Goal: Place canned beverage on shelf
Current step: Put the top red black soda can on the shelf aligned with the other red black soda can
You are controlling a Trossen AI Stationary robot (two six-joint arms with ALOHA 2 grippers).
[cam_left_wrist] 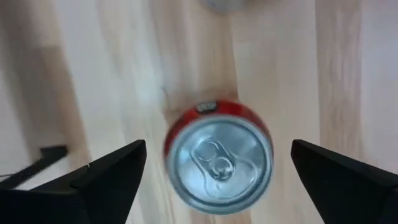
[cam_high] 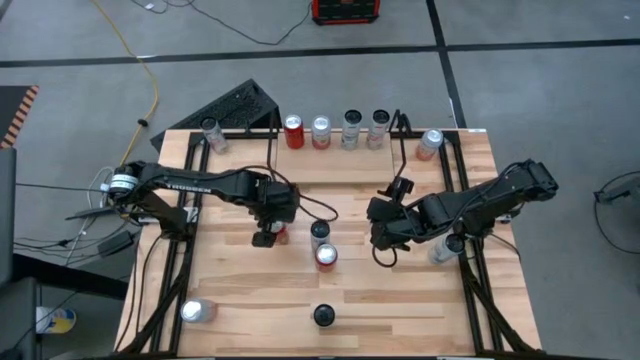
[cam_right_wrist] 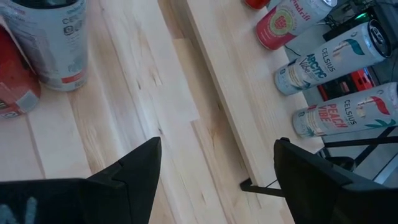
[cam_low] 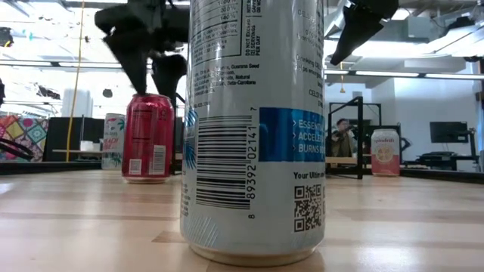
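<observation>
open left pincer (cam_left_wrist: 217, 180) above round red aluminium can (cam_left_wrist: 219, 158).

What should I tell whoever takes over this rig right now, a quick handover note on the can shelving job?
Left gripper: jaws open, straddling an upright red can at mid-table, not gripping it.
Right gripper: jaws open, empty, over bare wood right of centre.
Shelf at the far edge: four cans standing in a row.
Loose on the table: two cans in the centre, one dark-topped can near the front, others near the corners and the right rail.
Done: four shelved. Left: grasp the red can and shelve it, if there is room.
</observation>
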